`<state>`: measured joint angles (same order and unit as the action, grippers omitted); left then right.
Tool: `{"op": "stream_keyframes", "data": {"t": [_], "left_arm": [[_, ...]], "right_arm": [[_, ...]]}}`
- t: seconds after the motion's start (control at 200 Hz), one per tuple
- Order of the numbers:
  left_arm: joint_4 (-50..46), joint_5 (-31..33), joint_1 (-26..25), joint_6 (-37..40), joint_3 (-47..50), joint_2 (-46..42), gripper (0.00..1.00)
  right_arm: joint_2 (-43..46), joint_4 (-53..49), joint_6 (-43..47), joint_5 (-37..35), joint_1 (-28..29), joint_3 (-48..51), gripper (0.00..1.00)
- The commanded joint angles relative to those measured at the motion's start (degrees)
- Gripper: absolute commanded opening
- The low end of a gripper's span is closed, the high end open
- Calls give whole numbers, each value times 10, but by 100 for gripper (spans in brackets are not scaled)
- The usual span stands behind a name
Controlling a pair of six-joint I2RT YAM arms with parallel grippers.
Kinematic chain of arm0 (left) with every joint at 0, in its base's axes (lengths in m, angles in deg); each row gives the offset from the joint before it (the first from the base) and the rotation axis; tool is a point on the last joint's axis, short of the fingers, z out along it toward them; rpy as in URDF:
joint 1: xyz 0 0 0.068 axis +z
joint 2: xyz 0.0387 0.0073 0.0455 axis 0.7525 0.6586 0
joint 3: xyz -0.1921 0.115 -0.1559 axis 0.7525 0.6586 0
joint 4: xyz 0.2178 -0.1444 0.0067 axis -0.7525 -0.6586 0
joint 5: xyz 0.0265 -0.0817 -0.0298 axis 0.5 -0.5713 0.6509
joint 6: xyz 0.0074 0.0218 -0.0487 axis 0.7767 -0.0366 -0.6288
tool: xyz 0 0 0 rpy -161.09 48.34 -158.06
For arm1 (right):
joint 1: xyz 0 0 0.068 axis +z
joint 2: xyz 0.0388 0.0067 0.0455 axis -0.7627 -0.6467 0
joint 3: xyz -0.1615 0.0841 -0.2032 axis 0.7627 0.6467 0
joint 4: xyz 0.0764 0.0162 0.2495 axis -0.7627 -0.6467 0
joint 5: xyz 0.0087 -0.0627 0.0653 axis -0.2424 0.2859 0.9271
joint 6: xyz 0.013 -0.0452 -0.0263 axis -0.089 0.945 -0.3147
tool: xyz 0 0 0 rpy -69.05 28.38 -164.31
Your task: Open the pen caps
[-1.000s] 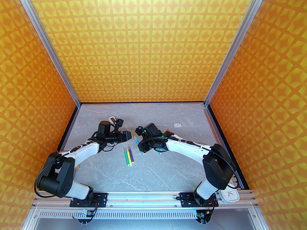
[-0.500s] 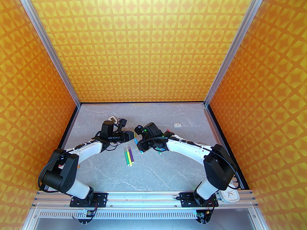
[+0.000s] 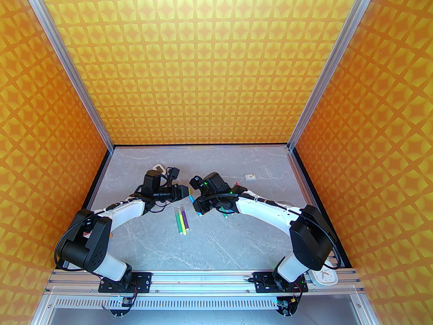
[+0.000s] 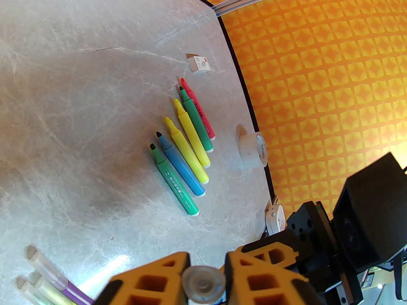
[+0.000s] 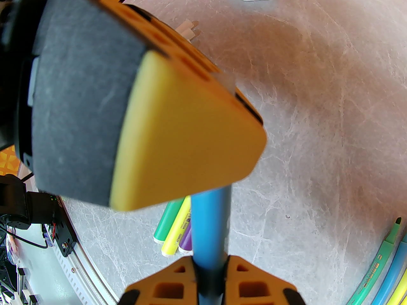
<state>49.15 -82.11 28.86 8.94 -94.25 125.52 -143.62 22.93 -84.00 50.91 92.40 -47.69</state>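
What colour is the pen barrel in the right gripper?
The pen is blue, clearest in the right wrist view.

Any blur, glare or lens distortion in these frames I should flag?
Right wrist: the left gripper looms close and out of focus, the blue pen below it sharper. Left wrist: glare on the table near the bottom, the cap up close slightly soft, table edge bowed by the lens. Top external: sharp, evenly lit.

walls: orange-yellow star pattern | table: grey marble | pen: blue (cap translucent whitish)
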Motion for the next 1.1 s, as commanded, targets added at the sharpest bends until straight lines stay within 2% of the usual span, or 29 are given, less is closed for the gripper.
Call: {"op": "stream_keyframes", "data": {"t": [0.0,0.115,0.235,0.345,0.75,1.095], "left_arm": [[10,-5,-3,1,-14,8,18],[14,-5,-3,-2,-14,6,14],[18,-6,-3,-7,-14,5,7],[23,-6,-3,-12,-13,3,2],[37,-9,-3,-27,-11,-1,0],[44,-11,-1,-34,-12,3,0]], "right_arm": [[12,8,3,0,-2,9,2],[10,9,3,-4,-2,10,13],[9,21,0,-3,-2,14,32],[6,34,-2,0,-3,20,39],[-5,35,2,4,-2,20,36],[-2,26,5,5,-4,25,21]]}}
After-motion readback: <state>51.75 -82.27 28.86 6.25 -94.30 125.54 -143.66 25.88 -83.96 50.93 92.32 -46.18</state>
